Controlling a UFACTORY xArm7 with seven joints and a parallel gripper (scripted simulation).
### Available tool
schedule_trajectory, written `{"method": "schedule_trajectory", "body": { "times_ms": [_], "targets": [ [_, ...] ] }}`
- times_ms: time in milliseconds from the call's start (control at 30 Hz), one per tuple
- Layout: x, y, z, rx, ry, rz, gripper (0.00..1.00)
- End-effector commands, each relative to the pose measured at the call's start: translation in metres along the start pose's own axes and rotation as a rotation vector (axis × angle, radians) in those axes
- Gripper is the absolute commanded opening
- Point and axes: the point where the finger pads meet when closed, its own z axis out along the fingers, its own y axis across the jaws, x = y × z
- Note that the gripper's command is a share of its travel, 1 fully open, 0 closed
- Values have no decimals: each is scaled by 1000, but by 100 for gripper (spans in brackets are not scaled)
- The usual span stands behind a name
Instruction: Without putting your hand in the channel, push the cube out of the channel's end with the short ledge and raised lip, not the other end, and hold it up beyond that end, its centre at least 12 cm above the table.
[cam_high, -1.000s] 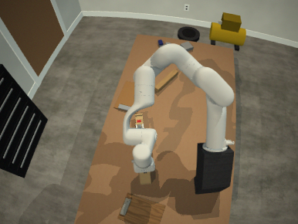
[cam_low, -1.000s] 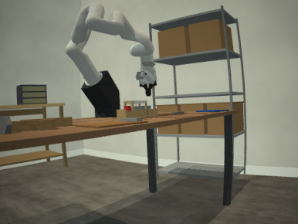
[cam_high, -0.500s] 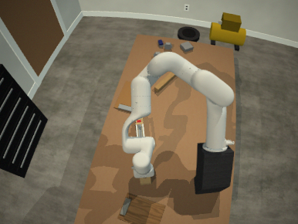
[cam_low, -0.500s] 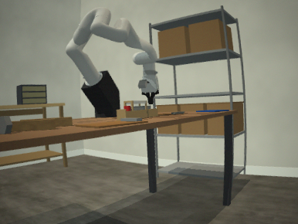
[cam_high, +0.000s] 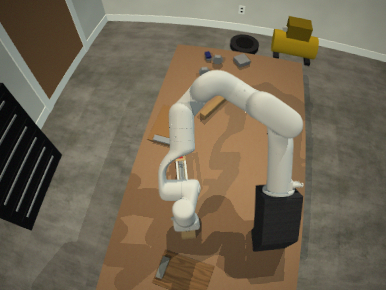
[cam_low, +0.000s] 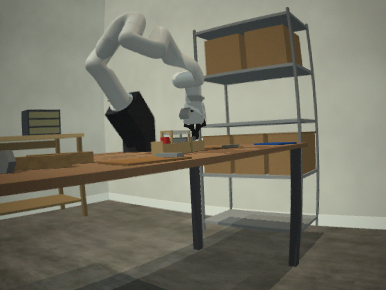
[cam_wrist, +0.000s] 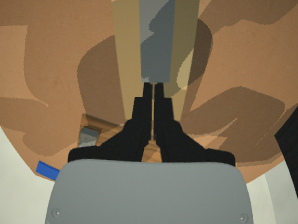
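A wooden channel (cam_high: 183, 172) with a grey floor lies along the table, mostly hidden under my arm. It also shows in the exterior view (cam_low: 176, 146) and in the wrist view (cam_wrist: 156, 23), stretching away from my fingers. The red cube (cam_high: 180, 160) sits inside it toward the far part and also shows in the exterior view (cam_low: 165, 140); the wrist view does not show it. My gripper (cam_wrist: 153, 95) is shut and empty, its fingertips at the channel's near end. In the exterior view the gripper (cam_low: 193, 132) hangs just above that end.
A wooden plank (cam_high: 212, 107), a flat board (cam_high: 162, 122) and a grey wedge lie beyond the channel. Small blocks (cam_high: 242, 60) sit at the far table end. A dark wood panel (cam_high: 189, 272) lies near the front edge. My black base (cam_high: 277, 217) stands at the right.
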Motion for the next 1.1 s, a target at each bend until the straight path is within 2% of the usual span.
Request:
{"method": "schedule_trajectory", "body": {
  "times_ms": [0,1067],
  "targets": [
    [-1,-1,2,3,-2,0,0],
    [24,-1,3,3,-2,0,0]
  ]
}}
